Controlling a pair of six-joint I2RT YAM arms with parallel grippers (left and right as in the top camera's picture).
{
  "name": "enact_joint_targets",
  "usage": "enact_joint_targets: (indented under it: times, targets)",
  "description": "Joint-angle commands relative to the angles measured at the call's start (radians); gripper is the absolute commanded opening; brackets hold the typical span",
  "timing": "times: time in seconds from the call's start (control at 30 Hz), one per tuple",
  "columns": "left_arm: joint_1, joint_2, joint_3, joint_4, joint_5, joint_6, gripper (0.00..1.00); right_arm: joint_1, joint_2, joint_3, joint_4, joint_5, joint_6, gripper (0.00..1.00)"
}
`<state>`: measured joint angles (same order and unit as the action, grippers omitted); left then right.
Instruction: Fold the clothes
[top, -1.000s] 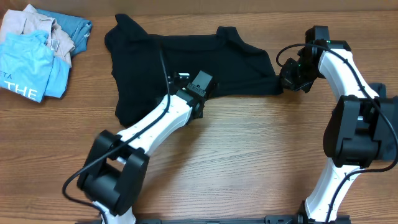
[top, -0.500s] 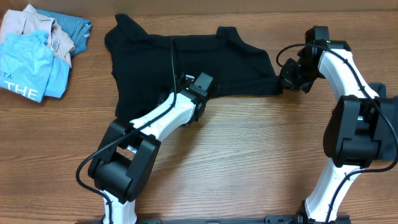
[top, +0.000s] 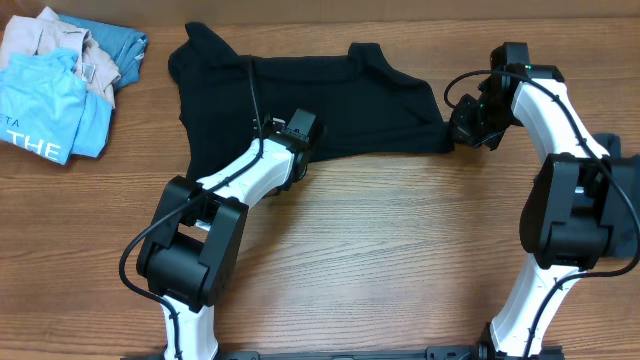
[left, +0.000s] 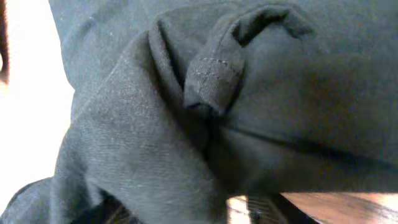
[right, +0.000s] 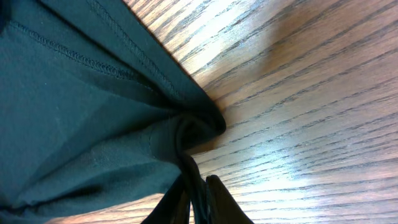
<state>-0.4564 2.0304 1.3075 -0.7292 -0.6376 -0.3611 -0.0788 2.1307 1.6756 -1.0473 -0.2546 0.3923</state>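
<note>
The black shirt (top: 300, 105) lies spread across the far half of the counter (top: 400, 250), its upper edge close to the counter's back edge and its right tip drawn out to a point at my right tool (top: 464, 128). A broad band of bare wood runs between the shirt's lower hem and the arm bases, and a pile of folded clothes (top: 55, 90) sits at the far left corner, just beside the shirt's left shoulder but apart from it. From overhead my left tool (top: 297, 130) sits at the lower hem, near the middle of the garment, yet I cannot see its fingers there. The left wrist camera gives me mostly dark cloth filling the frame, with a stitched hem fold (left: 211, 78) bunched up in the middle, so I cannot tell how far that tool is open or whether it has hold of anything. The right wrist camera shows what the overhead hides: the right tool (right: 198, 190) is closed tight on the shirt's corner, the cloth gathered into a small knot just above the fingertips (right: 214, 202), with wood grain to the right. Compared with a second ago, the left tool has slid leftward along the hem, while the right tool and the shirt's outline have stayed where they were.
</note>
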Motion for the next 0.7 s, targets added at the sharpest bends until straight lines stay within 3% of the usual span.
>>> enact_joint_targets:
  times: [0.0,0.17,0.4,0.67]
  targets:
    - [-0.006,0.016,-0.001,-0.005,-0.024,-0.006,0.45,-0.009,-0.029,0.028,0.002,0.000,0.005,0.13]
    - [-0.008,0.015,0.048,-0.045,-0.024,-0.014,0.43,-0.009,-0.029,0.028,0.006,0.000,0.005,0.13]
    - [-0.009,0.015,0.122,-0.098,-0.023,-0.029,0.04,-0.009,-0.029,0.028,0.010,0.000,0.005,0.13]
    - [-0.009,0.015,0.164,-0.138,-0.023,-0.042,0.08,-0.009,-0.029,0.028,0.010,0.000,0.005,0.13]
